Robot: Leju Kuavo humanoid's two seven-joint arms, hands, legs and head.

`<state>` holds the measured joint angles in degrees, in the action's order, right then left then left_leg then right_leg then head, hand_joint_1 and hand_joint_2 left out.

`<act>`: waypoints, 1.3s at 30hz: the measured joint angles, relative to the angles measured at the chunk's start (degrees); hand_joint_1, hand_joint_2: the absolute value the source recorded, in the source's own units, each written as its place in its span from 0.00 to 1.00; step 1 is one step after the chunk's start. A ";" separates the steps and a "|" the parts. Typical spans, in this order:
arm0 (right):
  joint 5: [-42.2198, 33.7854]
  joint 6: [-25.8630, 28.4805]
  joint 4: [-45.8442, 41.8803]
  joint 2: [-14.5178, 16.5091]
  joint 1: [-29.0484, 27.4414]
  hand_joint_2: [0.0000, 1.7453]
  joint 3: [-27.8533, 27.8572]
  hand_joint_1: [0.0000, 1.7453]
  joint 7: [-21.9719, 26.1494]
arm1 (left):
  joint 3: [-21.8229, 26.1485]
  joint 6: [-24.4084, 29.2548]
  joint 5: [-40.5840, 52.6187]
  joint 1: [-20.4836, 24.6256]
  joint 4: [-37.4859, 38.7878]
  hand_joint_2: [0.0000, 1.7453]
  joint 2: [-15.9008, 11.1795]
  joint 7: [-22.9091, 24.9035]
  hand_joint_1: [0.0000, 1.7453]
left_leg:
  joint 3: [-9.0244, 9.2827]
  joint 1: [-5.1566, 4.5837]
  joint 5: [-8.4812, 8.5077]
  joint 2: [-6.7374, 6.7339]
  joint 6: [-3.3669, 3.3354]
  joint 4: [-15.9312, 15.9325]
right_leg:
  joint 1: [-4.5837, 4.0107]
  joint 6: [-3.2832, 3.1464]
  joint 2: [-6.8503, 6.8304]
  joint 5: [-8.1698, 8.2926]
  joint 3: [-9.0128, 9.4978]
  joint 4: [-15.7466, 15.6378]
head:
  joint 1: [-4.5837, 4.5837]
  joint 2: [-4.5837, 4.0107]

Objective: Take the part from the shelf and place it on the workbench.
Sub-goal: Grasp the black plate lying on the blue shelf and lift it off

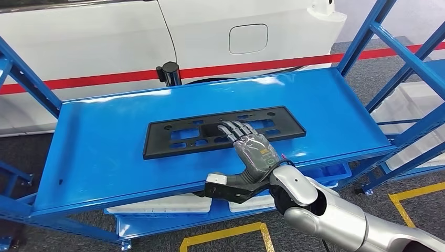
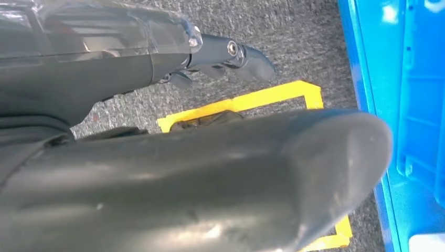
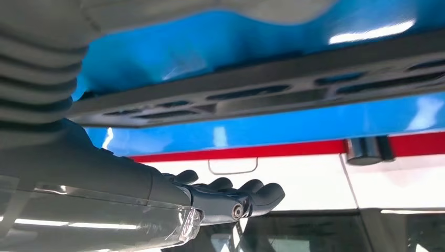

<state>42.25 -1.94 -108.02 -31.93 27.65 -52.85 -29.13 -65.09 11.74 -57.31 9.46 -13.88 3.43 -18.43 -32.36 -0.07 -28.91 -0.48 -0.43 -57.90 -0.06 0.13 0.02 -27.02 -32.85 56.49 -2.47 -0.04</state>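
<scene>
The part is a long flat black plate (image 1: 178,137) with several cut-outs, lying across the middle of the blue shelf top (image 1: 99,157). My right hand (image 1: 252,149) reaches over the shelf's front edge, palm down, fingers stretched over the plate's middle, thumb out towards the left near the shelf edge. In the right wrist view the plate (image 3: 262,94) lies on the blue shelf (image 3: 236,131) and the straight fingers (image 3: 225,197) hold nothing; contact with the plate is unclear. My left hand (image 2: 225,55) hangs over grey carpet, holding nothing.
A white car (image 1: 210,31) with a red barrier belt in front of it stands behind the rack. Blue uprights rise at both ends, and a second rack (image 1: 414,105) stands to the right. White bins (image 1: 157,205) sit on the lower level. Yellow tape (image 1: 225,233) marks the carpet in front.
</scene>
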 joint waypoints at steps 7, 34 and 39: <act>7.59 -2.98 0.02 0.05 1.16 1.00 -0.71 0.00 -0.85 | 0.00 -0.05 0.31 -0.05 0.02 0.00 0.09 0.20 0.00 | -9.54 0.22 -5.10 0.57 0.99 -15.90 | 0.17 -1.06 -0.24 -0.71 1.23 -0.52 | 0.59 0.00; 8.68 -6.08 0.64 0.33 3.29 1.00 -2.55 0.00 -0.79 | 0.00 -0.09 0.51 -0.03 0.04 0.00 1.15 0.23 0.00 | -0.40 -0.42 0.43 0.01 -1.51 0.02 | -0.15 0.77 0.15 0.11 -0.65 0.43 | 0.15 0.00; 8.62 -5.93 0.68 0.31 3.18 1.00 -2.55 0.00 -0.80 | 0.00 0.08 0.25 -0.07 0.04 0.00 1.16 0.19 0.00 | -0.33 -0.38 0.51 0.24 -1.09 0.28 | -0.14 0.61 0.07 0.01 -0.65 0.45 | 0.14 0.00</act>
<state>50.86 -7.87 -107.34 -31.62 30.83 -55.40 -29.93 -65.09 11.81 -57.07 9.39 -13.84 4.59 -18.23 -32.70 -0.45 -28.40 -0.24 -1.52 -57.63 -0.19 0.73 0.09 -27.01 -33.50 56.93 -2.33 -0.04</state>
